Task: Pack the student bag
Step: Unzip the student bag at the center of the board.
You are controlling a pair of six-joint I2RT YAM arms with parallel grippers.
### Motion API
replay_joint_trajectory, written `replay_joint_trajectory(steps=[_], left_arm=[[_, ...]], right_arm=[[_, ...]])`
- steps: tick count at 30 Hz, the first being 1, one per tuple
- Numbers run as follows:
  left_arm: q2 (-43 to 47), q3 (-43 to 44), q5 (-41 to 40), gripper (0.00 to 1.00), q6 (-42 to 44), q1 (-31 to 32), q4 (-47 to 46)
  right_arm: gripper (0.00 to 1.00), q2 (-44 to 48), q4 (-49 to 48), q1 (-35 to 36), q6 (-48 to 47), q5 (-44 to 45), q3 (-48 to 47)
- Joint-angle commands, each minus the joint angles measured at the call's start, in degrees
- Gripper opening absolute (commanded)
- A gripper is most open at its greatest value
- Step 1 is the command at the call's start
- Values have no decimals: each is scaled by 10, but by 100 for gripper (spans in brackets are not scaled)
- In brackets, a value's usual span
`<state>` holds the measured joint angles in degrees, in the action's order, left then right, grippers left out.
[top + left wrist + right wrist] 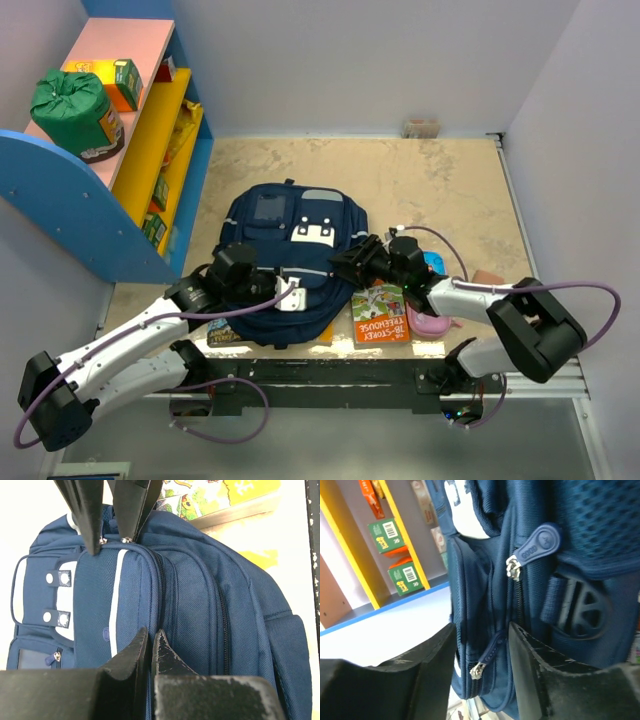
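Where the left tool (151,632) meets the student bag (250,238), its two black fingers are clenched tip to tip against the navy weave, just beside a white stripe. Whether any cloth is pinched between them cannot be told. Right tool (481,630) is released, with its jaws standing apart on either side of a thin cord zip pull (490,652) that ends in a small metal slider; no contact shows. Close by on the same side panel are a rubbery oval zip tab (540,542), a round dark plastic fitting (577,610) and a mesh panel (600,515). The bag lies flat, front pocket up, mid-tabletop (440,180); it is soft, rounded and ridged by parallel zip seams. The left tool sits over its near left part, the right one at its right edge. A glossy book (378,318) lies just beside the bag's right edge, under the right arm. The beige, mottled surface is open beyond the bag toward the far wall and far right. The left is tighter, with the blue end panel of the shelf unit (75,210) near the bag. The unit has yellow boards and a green sack (70,105) on its pink top.
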<state>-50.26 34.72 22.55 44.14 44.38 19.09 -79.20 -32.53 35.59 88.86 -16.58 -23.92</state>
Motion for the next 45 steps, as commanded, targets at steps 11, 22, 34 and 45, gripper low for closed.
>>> replay_joint_trajectory(steps=[11, 22, 34, 45], left_arm=[[0, -1, 65, 0, -1, 9, -62], [-2, -7, 59, 0, -4, 9, -61], [-26, -20, -8, 0, -77, 12, -135], [-55, -26, -57, 0, -105, 12, -179]], right_arm=[[30, -12, -90, 28, 53, 44, -15], [10, 57, -20, 23, -4, 93, -38], [24, 112, -2, 22, -37, 114, -11], [32, 132, -32, 5, -26, 110, 31]])
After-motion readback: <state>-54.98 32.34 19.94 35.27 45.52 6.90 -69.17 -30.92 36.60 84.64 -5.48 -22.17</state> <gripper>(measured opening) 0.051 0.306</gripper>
